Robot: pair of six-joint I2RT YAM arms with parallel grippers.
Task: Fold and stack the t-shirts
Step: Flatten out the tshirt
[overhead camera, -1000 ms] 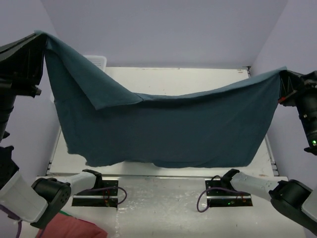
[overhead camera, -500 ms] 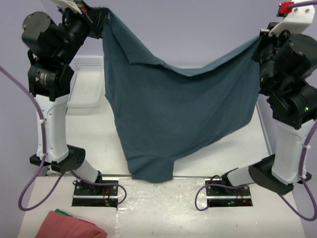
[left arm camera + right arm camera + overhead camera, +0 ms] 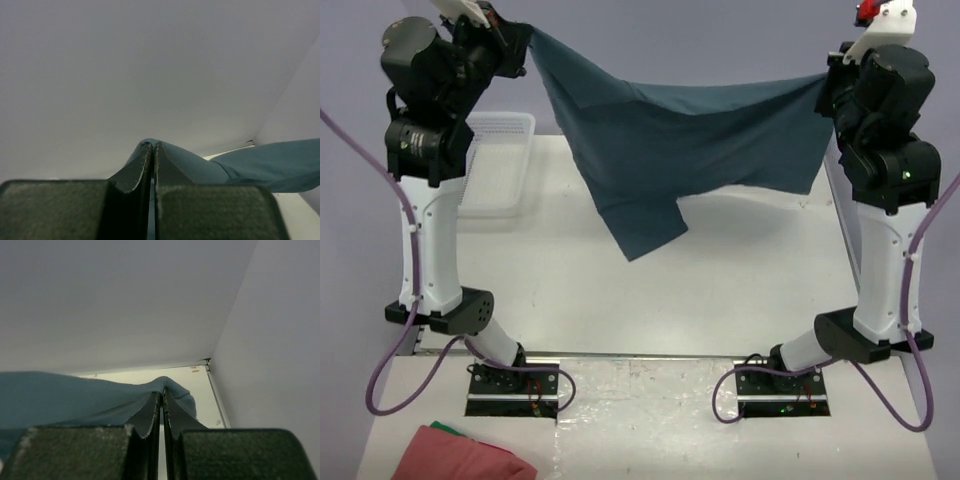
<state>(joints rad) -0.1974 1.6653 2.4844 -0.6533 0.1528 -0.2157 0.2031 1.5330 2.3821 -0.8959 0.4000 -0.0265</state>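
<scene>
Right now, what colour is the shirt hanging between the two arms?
The t-shirt is plain dark teal-blue, clearest in the top external view.

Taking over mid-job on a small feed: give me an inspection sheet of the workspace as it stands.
Surface: white table, t-shirt hanging above it.
Job's things: teal t-shirt stretched in the air between both arms, one flap drooping left of middle.
Clutter: white basket far left; pink-red cloth at the near edge.
Grippers: left gripper and right gripper each shut on the t-shirt.
Cables: purple cables looping off both arms, apart from the t-shirt.
Surroundings: plain pale walls.
</scene>
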